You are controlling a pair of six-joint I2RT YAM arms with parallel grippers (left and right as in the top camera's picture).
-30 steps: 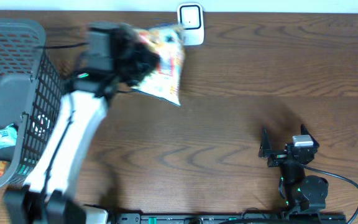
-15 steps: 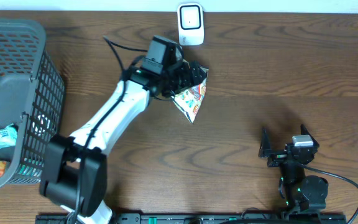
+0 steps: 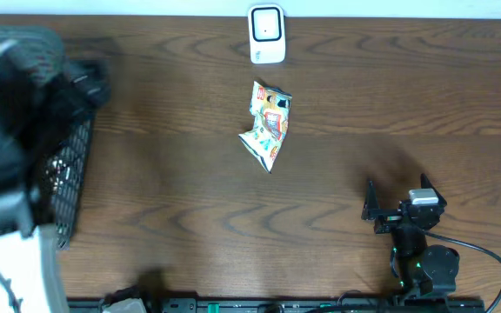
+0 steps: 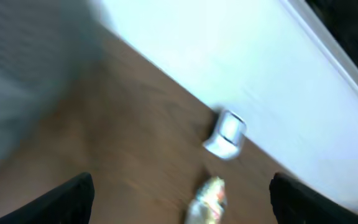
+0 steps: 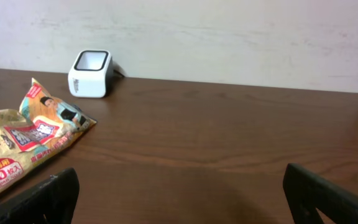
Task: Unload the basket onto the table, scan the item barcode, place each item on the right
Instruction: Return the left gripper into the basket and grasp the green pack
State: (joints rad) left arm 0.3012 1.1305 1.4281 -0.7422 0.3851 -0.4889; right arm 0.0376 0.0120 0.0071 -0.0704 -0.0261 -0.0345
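Observation:
The item, a crumpled colourful snack packet (image 3: 268, 127), lies loose on the wooden table just below the white barcode scanner (image 3: 266, 34). My left gripper (image 4: 180, 190) is open and empty, far to the left of the packet, and its view is motion-blurred with the packet (image 4: 207, 199) and scanner (image 4: 227, 133) ahead. In the overhead view the left arm (image 3: 20, 139) is a blur over the basket. My right gripper (image 3: 397, 209) is open near the front right; its wrist view shows the packet (image 5: 25, 139) and scanner (image 5: 91, 73) to the left.
A grey mesh basket (image 3: 70, 178) stands at the left edge, partly hidden by the blurred left arm. A white wall (image 5: 229, 37) runs behind the table's far edge. The right arm's cable (image 3: 485, 261) trails at the front right.
The left gripper opened and let go of the packet, which now lies below the scanner. The left arm swung fast to the left, over the basket. The right arm has not moved.

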